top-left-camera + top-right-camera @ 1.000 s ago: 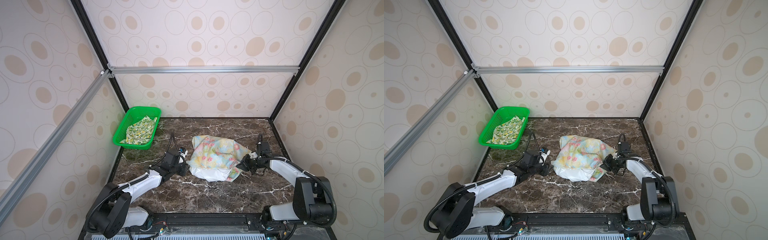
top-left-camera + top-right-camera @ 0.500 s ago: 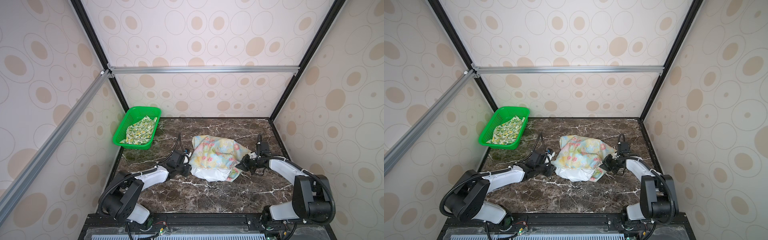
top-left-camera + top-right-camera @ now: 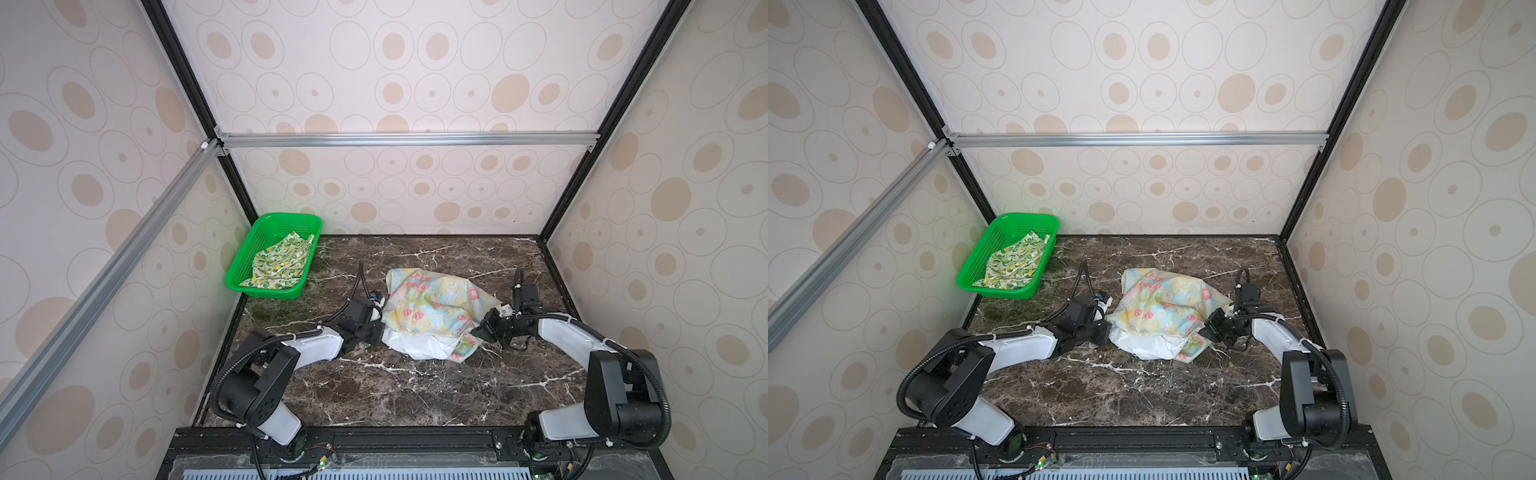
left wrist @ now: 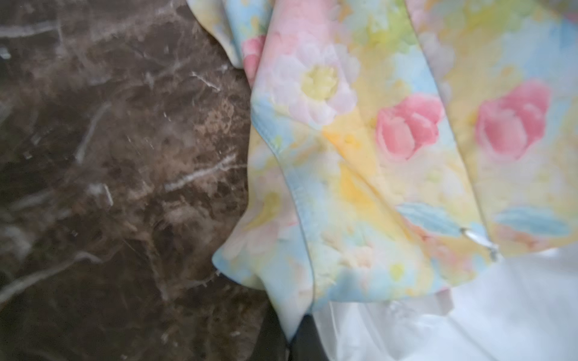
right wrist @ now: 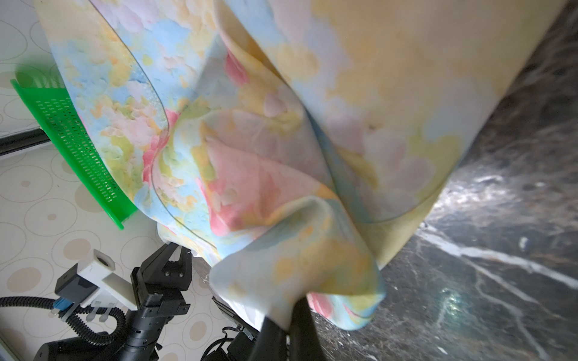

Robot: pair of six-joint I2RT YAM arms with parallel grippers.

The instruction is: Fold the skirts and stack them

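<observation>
- Floral skirt (image 3: 432,307): I see it crumpled at the table (image 3: 415,395) centre, white lining showing.
- Left gripper (image 3: 380,332): clenched on its left edge.
- Right gripper (image 3: 477,332): clenched on its right edge.
- Lemon skirt (image 3: 282,262): in green basket (image 3: 266,291), far-left corner.

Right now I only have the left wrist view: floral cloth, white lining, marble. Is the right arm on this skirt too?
Observer: Yes. The right gripper has its jaws shut on a bunched corner of the floral skirt, on the side opposite yours.
Operator: Where's the other skirt?
Observer: The lemon skirt lies in the green basket at the back left corner, with neither arm near it.
Operator: Is the floral one spread flat?
Observer: No. In both top views it is a crumpled heap mid-table, with the left gripper low at its left edge.
</observation>
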